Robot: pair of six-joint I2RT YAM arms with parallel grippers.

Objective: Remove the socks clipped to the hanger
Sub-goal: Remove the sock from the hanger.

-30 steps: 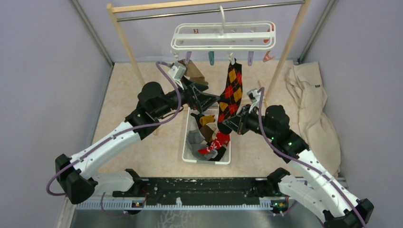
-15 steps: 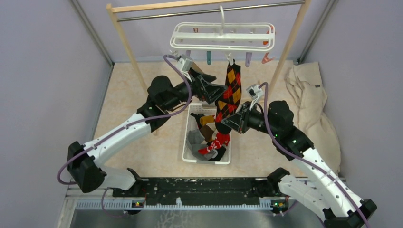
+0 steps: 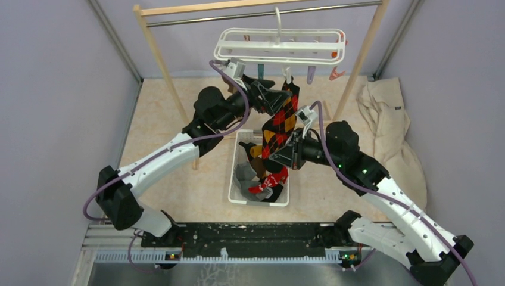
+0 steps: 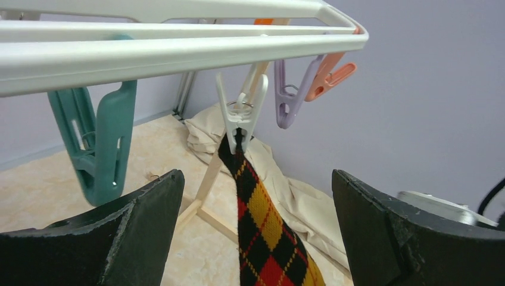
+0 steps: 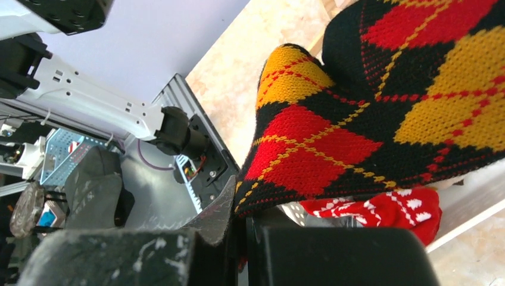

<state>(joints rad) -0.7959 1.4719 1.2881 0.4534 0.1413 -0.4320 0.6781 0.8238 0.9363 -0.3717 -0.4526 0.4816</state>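
One black, red and yellow argyle sock [image 3: 284,121] hangs from a white clip [image 4: 240,113] on the white hanger [image 3: 280,46]. It slants down to the left. My left gripper [image 3: 277,99] is open just below the hanger. In the left wrist view its fingers [image 4: 143,220] stand wide on either side of the sock [image 4: 265,229], below the clip and not touching it. My right gripper [image 3: 280,156] is shut on the sock's lower end [image 5: 333,137], above the basket. Several other socks [image 3: 262,176] lie in the white basket [image 3: 233,182], among them a red patterned one [image 5: 381,208].
The hanger hooks on the rail of a wooden rack [image 3: 158,53]. Bare teal [image 4: 101,143], purple [image 4: 289,101] and orange [image 4: 330,74] clips dangle from the hanger. A large beige cloth [image 3: 390,137] lies at the right by the wall.
My left arm has risen and moved forward, bringing its open jaws up around the sock's top under the clip. My right gripper still holds the sock's lower end, and the sock still slants.
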